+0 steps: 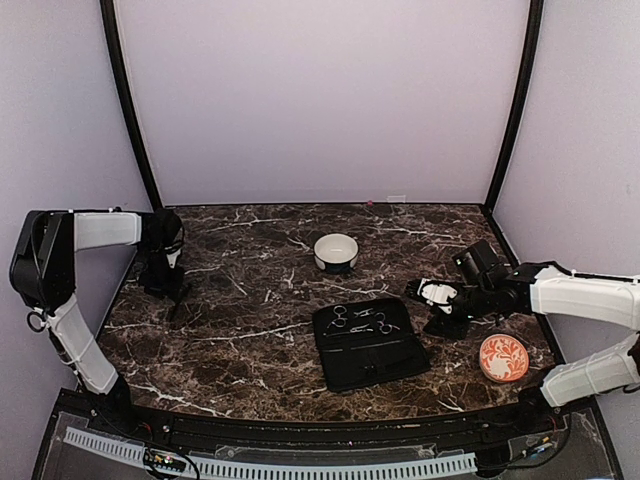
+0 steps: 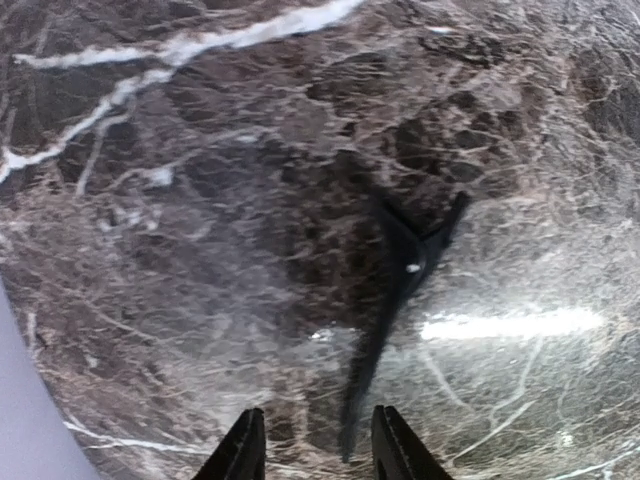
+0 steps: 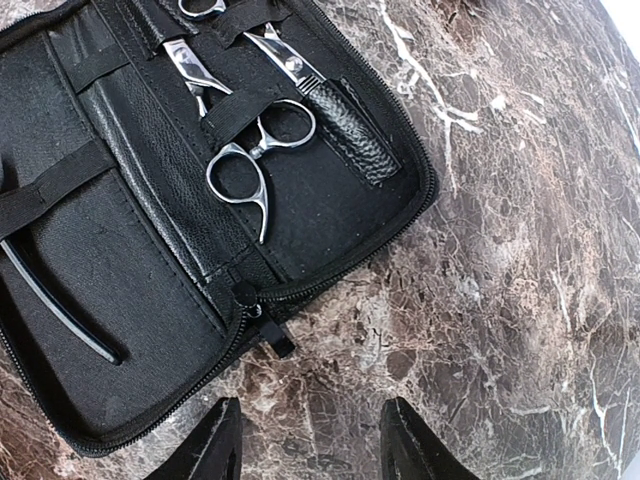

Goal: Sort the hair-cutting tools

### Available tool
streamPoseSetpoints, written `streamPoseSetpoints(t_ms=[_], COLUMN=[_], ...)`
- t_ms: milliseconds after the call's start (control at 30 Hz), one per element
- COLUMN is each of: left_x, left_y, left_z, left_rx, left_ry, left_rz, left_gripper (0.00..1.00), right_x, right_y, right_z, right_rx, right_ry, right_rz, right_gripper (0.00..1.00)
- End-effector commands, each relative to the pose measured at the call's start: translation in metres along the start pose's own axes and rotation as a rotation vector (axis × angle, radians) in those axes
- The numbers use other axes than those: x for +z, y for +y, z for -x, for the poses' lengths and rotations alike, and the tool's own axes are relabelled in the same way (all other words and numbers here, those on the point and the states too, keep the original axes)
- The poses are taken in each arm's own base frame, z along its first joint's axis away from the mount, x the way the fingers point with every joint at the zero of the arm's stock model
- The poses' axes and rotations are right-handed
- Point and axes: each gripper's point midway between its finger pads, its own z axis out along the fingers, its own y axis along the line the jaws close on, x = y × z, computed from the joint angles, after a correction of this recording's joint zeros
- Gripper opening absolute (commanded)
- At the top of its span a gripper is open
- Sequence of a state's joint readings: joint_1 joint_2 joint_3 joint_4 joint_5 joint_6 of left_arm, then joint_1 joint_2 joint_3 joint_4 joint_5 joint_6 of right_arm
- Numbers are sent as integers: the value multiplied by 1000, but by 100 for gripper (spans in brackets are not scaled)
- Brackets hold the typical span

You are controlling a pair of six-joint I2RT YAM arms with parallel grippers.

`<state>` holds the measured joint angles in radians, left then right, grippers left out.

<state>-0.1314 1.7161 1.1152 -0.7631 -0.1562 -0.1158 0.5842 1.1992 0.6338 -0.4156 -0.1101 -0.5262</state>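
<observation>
A thin black clip-like tool (image 2: 398, 290) with a forked far end lies flat on the marble. Its near tip reaches between the fingers of my left gripper (image 2: 318, 450), which stands open just above it without touching it. The black case (image 1: 370, 345) lies open mid-table. Silver scissors (image 3: 250, 170) with ring handles sit under its straps, with a second pair (image 3: 190, 65) beside them and a thin black stick (image 3: 60, 310) in the left half. My right gripper (image 3: 312, 445) hangs open over bare marble beside the case's zipper pull (image 3: 265, 325).
A white bowl (image 1: 336, 252) stands behind the case. An orange patterned dish (image 1: 503, 357) sits at the front right, below the right arm. Black frame posts (image 1: 130, 110) and lilac walls close in the table's back and sides.
</observation>
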Motion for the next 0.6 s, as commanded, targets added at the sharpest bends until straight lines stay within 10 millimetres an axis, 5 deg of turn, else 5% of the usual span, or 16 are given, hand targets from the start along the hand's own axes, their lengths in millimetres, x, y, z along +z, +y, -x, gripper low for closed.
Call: streamPoseSetpoints(t_ms=[0, 267, 433, 567], left_x=[9, 24, 27, 17], left_y=[-12, -19, -24, -42], left_z=[-7, -16, -19, -18], left_rx=[18, 22, 35, 121], left_ry=[39, 83, 86, 39], left_rz=[-56, -85, -110, -128], left_gripper=[35, 23, 2, 0], right_x=[-1, 1, 3, 5], right_y=[-5, -4, -3, 1], right_z=[7, 6, 5, 4], right_rx=[-10, -8, -6, -8], right_ry=[-12, -5, 3, 8], right_rz=[-10, -2, 8, 30], right_gripper=[47, 47, 47, 47])
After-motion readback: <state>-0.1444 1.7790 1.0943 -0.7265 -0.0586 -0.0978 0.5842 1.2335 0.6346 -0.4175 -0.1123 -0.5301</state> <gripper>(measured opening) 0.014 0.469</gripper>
